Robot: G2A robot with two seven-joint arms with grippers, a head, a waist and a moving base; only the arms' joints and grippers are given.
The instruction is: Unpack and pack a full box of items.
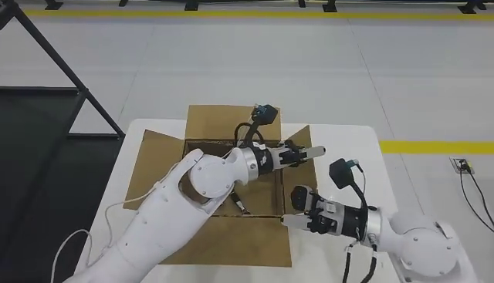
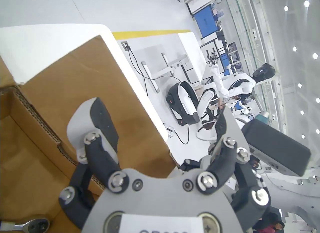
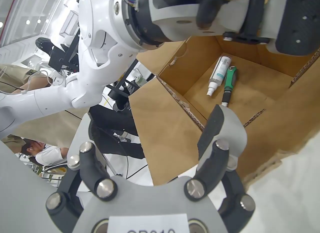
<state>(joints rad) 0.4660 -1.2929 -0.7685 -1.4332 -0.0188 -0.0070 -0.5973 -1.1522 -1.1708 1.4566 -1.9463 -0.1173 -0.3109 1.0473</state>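
An open cardboard box (image 1: pixel 231 229) sits mid-table with its flaps spread. On its floor lie a small clear spray bottle (image 3: pixel 218 75) and, touching it, a green-handled tool (image 3: pixel 230 81). A chrome ratchet head (image 2: pixel 27 224) pokes in at the left wrist view's edge. My left gripper (image 1: pixel 307 153) (image 2: pixel 162 124) hangs open and empty above the box's right flap (image 2: pixel 82 81). My right gripper (image 1: pixel 296 207) (image 3: pixel 155 139) is open and empty at the box's front right corner, just under the left gripper (image 3: pixel 275 18); one fingertip (image 3: pixel 220 129) shows against the box wall.
The white table (image 1: pixel 340 140) has bare room to the right of the box and a narrow strip to its left. The two arms lie close together over the box's right side. Another robot (image 2: pixel 235 83) stands far off in the room.
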